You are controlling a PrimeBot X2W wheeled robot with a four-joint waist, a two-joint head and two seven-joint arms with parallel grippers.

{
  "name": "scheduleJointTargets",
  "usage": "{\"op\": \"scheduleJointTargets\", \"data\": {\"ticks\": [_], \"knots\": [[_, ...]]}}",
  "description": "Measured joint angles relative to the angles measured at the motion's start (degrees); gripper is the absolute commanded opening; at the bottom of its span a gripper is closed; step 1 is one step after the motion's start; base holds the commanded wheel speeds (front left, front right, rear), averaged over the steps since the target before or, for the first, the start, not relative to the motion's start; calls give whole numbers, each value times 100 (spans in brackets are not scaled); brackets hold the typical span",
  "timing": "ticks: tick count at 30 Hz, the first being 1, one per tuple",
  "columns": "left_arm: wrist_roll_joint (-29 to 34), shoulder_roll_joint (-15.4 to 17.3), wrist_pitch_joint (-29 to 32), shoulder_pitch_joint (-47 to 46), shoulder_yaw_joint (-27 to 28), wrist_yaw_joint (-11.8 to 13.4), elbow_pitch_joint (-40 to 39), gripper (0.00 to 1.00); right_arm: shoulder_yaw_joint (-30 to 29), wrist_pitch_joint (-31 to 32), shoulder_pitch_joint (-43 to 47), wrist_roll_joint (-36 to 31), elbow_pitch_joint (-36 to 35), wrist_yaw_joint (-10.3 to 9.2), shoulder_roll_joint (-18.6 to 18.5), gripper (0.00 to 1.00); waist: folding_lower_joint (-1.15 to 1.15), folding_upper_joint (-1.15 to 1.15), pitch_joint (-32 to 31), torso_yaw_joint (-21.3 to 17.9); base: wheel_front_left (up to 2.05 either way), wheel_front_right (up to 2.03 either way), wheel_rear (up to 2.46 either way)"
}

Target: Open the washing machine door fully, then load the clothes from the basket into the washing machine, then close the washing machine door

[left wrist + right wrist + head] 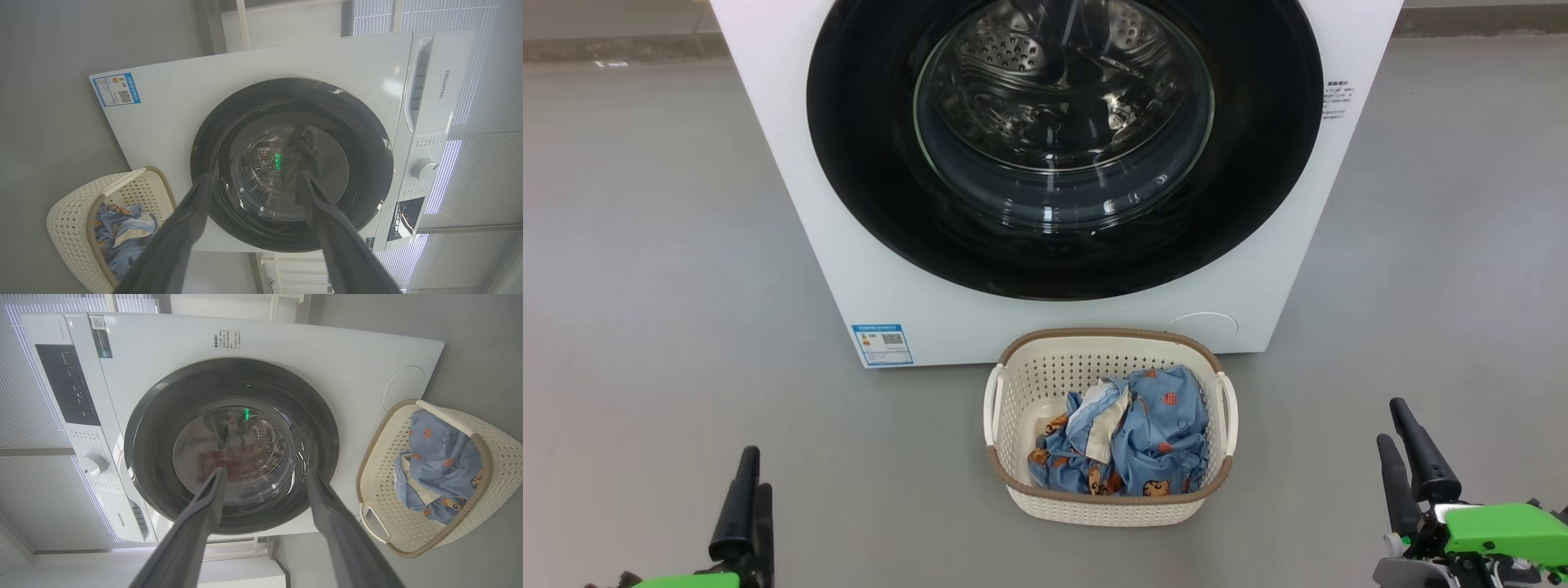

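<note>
The white washing machine (784,196) stands ahead with its round black door (866,163) lying flush against the front, the steel drum visible through the glass. On the floor just before it sits the cream basket (1111,335), holding the light blue bear-print clothes (1152,441). My left gripper (756,469) is at the lower left and my right gripper (1391,422) at the lower right, both well back from the basket. In the left wrist view the left gripper (255,177) is open and empty; in the right wrist view the right gripper (265,473) is open and empty too.
Grey floor (645,327) spreads wide on both sides of the machine and basket. A blue label (882,345) is on the machine's lower left corner, a round cover (1205,327) at its lower right. The control panel with a dial (424,169) runs along the top.
</note>
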Motion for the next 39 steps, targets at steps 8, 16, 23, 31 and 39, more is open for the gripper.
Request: {"op": "scheduleJointTargets", "data": {"ticks": [8, 16, 23, 31, 39], "knots": [[296, 102, -170, -45, -178, 0, -49, 100, 183, -146, -73, -310, -110, 0, -81, 100, 0, 0, 1, 16, 0, 0, 0], [793, 235, -344, -151, -358, 0, -111, 100, 353, -278, -110, -731, -293, 0, -215, 100, 0, 0, 7, 27, 0, 0, 0], [1402, 397, -452, -182, -531, 0, -88, 100, 546, -400, -193, -1183, -386, 0, -357, 100, 0, 0, 7, 30, 0, 0, 0], [2118, 435, -597, -294, -676, 60, 8, 100, 760, -512, -204, -1848, -326, 0, -546, 100, 0, 0, -6, 37, 0, 0, 0], [2687, 553, -706, -380, -788, 176, 68, 100, 899, -642, -330, -2551, -146, 0, -606, 100, 0, 0, -18, 47, 0, 0, 0]]}}
